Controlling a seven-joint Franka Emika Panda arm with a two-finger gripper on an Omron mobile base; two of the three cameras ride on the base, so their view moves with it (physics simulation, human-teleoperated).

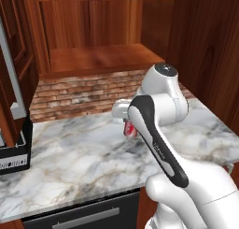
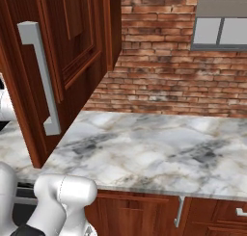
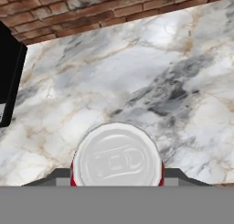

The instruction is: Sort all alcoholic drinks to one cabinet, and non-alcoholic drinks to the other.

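Observation:
The red soda can [image 3: 117,161] shows its silver top close up in the hand view. My gripper [image 3: 117,176] is shut on it, with a dark fingertip [image 3: 58,175] against each side. From the left base, a sliver of the red can [image 1: 129,128] peeks out beside my forearm, low over the marble counter [image 1: 70,153]. Whether it rests on the counter or hangs just above it I cannot tell. An open cabinet [image 1: 100,60] with a bare wooden shelf is above the brick wall. Its door [image 1: 14,78] is swung out at the left.
A black coffee machine [image 1: 14,155] stands at the counter's left end, and its side [image 3: 9,77] shows in the hand view. In the right base view, an open cabinet door [image 2: 67,61] with a grey bar handle [image 2: 41,76] juts out over the counter [image 2: 159,153]. Low drawers sit under the counter edge.

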